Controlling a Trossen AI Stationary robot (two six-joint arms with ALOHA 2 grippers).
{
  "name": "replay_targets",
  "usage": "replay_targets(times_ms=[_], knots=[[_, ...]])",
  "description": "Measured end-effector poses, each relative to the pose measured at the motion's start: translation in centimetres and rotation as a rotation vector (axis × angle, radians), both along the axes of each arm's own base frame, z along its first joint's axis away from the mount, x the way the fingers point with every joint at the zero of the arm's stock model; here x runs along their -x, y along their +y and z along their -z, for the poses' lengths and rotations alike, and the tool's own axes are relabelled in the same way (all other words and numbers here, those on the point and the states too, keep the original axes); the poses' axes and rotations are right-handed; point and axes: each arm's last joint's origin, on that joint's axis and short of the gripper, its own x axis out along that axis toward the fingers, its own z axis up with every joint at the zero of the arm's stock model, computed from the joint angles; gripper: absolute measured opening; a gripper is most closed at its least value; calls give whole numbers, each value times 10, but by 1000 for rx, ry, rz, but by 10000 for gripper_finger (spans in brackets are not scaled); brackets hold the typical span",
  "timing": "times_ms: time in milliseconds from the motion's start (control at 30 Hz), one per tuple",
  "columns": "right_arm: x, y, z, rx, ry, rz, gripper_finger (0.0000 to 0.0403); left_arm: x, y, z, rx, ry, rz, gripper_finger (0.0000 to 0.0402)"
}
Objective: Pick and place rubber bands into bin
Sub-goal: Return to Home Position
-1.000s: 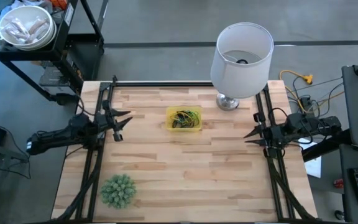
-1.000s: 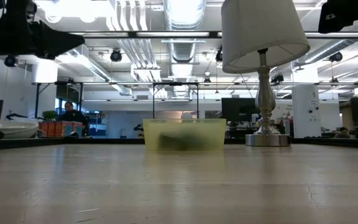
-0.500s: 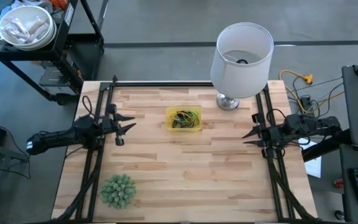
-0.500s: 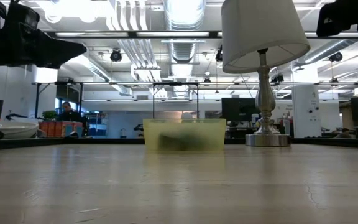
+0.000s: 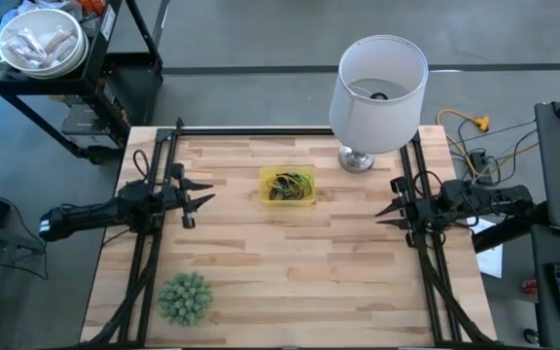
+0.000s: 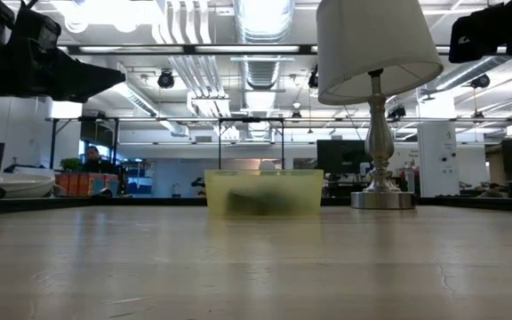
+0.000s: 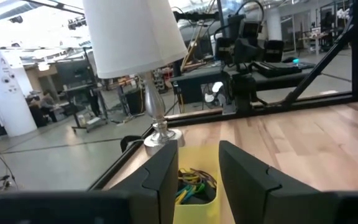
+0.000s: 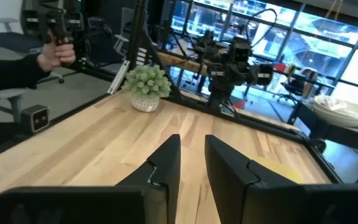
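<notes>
The yellow bin point(image 5: 287, 186) stands on the wooden table, toward its far edge, and shows low and square in the low view point(image 6: 262, 192). A tangle of yellow, green and dark rubber bands point(image 5: 290, 182) lies inside it point(image 7: 193, 180). My left gripper point(image 5: 198, 198) hovers level at the table's left side, pointing at the bin, open with nothing between its fingers point(image 7: 197, 177). My right gripper point(image 5: 385, 212) hovers level at the table's right side, pointing toward the table's middle, open and empty point(image 8: 192, 163).
A white-shaded lamp point(image 5: 378, 89) on a metal foot stands at the far right, close to the bin. A spiky green plant point(image 5: 185, 297) sits at the near left corner. Black frame rails run along both sides. A person's hand point(image 8: 56, 57) shows beyond the table.
My left gripper has sunk a little and levelled out, now pointing more squarely at the bin. The bin and the rubber bands have stayed where they were.
</notes>
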Motion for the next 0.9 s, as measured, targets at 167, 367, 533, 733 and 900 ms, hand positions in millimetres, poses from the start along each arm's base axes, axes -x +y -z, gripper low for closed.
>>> replay_targets(times_ms=[167, 367, 533, 733, 900], knots=[[0, -1, 0, 15, -4, -52, 68, -1, 0, 1, 2, 12, 0, 101], [-5, -7, 10, 0, 2, 82, 68, -1, 0, 1, 3, 11, 0, 101], [-10, -11, 28, -18, 59, 172, 68, -1, 0, 2, 4, 17, -1, 101], [-14, -12, 39, -20, 55, 181, 68, -2, 0, 2, 5, 22, -3, 101], [-15, -12, 43, -16, 64, 183, 68, -2, 0, 2, 4, 19, -3, 101]])
